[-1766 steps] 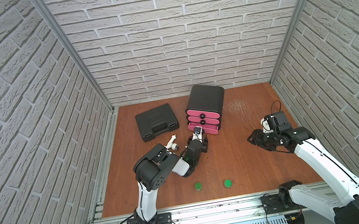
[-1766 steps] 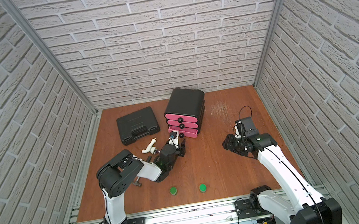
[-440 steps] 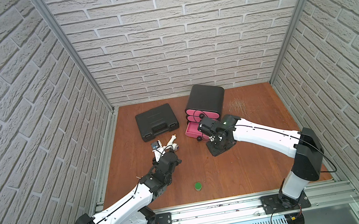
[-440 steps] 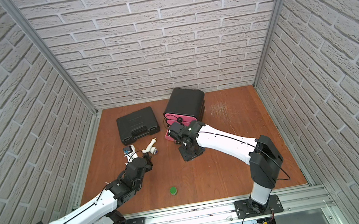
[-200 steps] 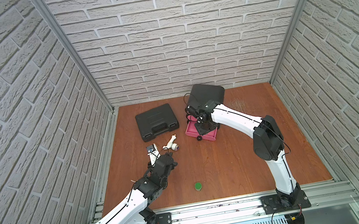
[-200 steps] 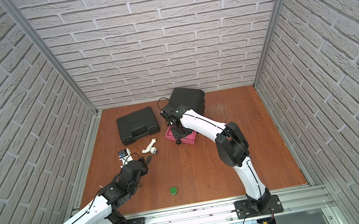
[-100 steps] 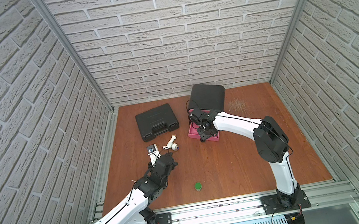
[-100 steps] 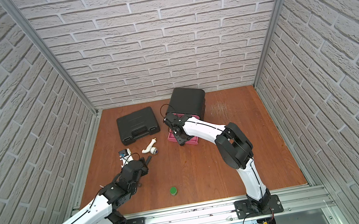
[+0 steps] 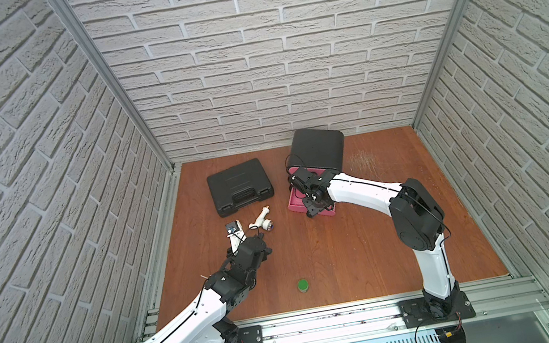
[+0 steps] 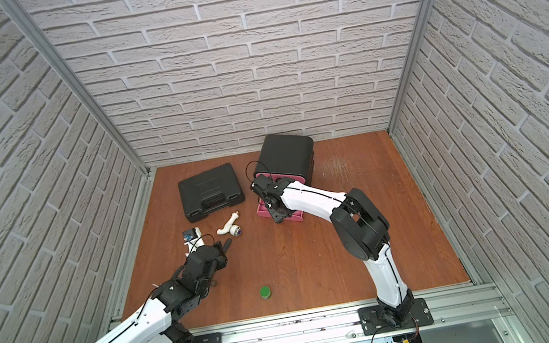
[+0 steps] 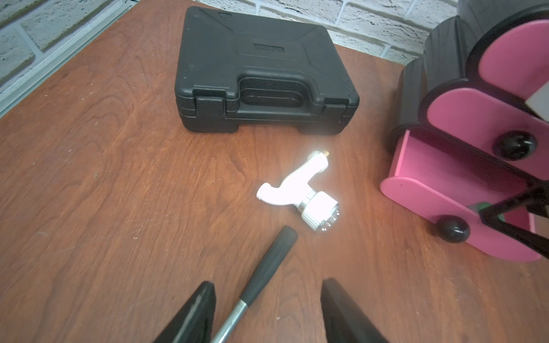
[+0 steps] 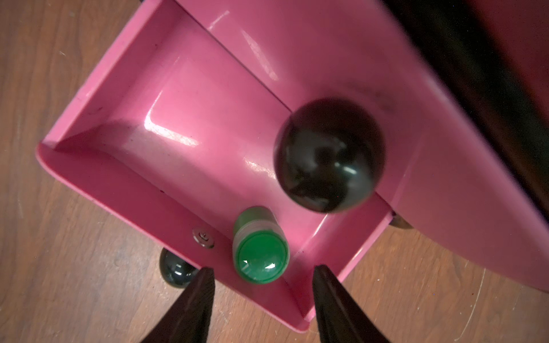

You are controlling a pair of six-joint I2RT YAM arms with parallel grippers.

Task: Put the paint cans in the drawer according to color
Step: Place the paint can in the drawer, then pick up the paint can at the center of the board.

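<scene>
One green paint can rests inside the pulled-out pink bottom drawer, close to its front wall. My right gripper hangs open just above it, both fingers clear of the can. In both top views this gripper is over that drawer. A second green paint can stands alone on the table near the front edge. My left gripper is open low over the table, with nothing held. No other paint cans show.
A hammer's black handle lies between the left fingers, untouched. A white pipe fitting and a shut black case lie beyond. The black drawer unit stands at the back; its upper pink drawers are shut.
My right gripper has opened over the pulled-out drawer and let go of a green paint can, which now sits inside. The left arm has moved away to the left.
</scene>
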